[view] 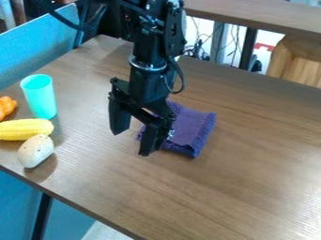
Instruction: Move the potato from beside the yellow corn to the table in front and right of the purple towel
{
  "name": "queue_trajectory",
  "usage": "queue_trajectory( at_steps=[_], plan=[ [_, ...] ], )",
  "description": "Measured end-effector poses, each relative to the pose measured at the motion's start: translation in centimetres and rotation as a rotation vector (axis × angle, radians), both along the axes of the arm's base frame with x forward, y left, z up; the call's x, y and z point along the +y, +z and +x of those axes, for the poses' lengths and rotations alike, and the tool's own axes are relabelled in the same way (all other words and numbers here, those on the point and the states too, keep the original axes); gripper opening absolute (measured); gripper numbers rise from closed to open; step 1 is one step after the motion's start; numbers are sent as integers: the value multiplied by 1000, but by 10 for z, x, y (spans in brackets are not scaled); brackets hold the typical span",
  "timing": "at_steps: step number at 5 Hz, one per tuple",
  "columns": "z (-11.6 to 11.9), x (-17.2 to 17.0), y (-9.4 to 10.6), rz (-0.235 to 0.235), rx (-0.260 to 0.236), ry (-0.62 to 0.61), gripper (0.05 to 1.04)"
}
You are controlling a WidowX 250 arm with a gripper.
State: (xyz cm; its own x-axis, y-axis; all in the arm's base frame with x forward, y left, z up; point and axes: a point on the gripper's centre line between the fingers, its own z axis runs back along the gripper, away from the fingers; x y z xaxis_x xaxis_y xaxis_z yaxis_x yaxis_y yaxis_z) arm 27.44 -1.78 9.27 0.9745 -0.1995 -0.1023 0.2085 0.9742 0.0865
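The gripper (132, 142) hangs open and empty by the purple cloth (195, 130), which, though partly hidden, seems folded, its weight borne by the table (251, 187).

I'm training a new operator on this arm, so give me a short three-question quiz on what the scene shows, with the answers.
1. True or false: the turquoise cup stands upright on the table.
2. Fill in the missing word: between the cup and the pale, speckled oval thing lies a yellow ear of ____.
3. Which thing appears nearest to the hand?
a) the cup
b) the purple cloth
c) the pale, speckled oval thing

Key: 1. True. 2. Corn. 3. b; the cloth shows right beside and partly behind the hand.
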Motion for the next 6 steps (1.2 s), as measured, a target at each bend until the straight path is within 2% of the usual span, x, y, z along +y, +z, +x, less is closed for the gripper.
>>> queue_trajectory(
  at_steps=[1,2,3,4,5,6],
  plan=[
    [-3,0,-8,0,30,-2,1000],
    [-21,29,-26,-69,79,-25,1000],
    [-29,79,-34,-144,39,-17,1000],
    [-42,117,-40,-124,16,-4,1000],
    [-45,134,-44,-51,36,1,1001],
    [-45,138,-40,-4,66,38,1000]
  ],
)
